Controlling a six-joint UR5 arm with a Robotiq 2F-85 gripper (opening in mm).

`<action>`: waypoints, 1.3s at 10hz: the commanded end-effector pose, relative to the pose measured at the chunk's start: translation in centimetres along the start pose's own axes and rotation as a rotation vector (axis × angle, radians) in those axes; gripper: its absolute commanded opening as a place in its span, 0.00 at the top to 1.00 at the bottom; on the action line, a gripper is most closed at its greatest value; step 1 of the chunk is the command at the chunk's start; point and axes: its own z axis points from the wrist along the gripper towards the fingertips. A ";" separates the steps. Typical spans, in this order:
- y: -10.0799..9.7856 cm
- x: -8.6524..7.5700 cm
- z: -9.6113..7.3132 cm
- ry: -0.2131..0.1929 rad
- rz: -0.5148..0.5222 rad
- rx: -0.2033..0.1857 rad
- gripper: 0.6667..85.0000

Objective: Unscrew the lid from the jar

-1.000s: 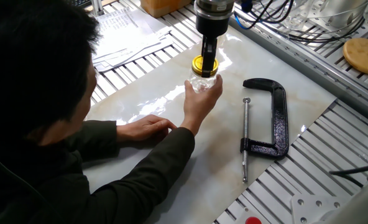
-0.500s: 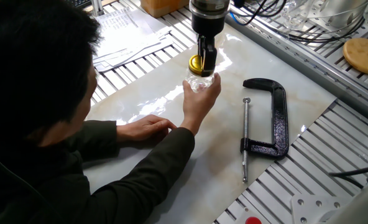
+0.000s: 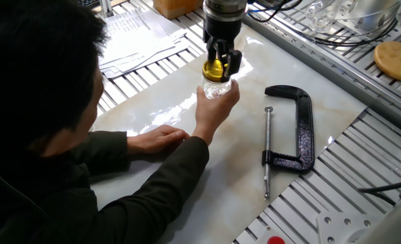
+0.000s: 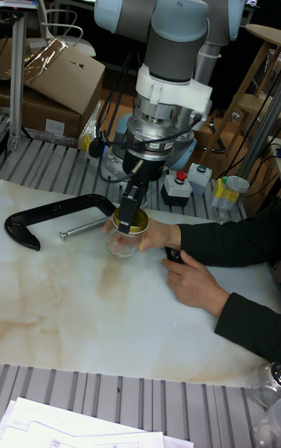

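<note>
Tabletop [image 3: 187, 102] looks like polished pale marble, super glossy, lights bouncing off it. Jar [image 3: 216, 89] is clear glass, lid [image 3: 215, 69] shiny yellow-gold metal. Clamp [image 3: 297, 129] at right is glossy black painted metal with a bare steel screw. Wooden disc [image 3: 395, 59] upper right looks matt. Ribbed aluminium rails [image 3: 336, 193] around the slab.

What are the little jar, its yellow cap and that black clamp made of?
The jar looks like clear glass: see-through with bright glints. The lid seems gold-lacquered metal, shiny. The clamp looks like glossy black-painted metal, with a bare steel screw.
</note>
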 end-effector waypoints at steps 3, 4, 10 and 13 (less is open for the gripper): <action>-0.4 -0.2 -0.3 -0.018 -0.288 0.013 1.00; -0.4 0.0 -0.5 -0.013 -0.323 0.012 1.00; -1.4 -0.7 -1.7 0.004 -0.495 0.044 1.00; 0.0 -2.1 -2.8 -0.054 -0.354 -0.013 1.00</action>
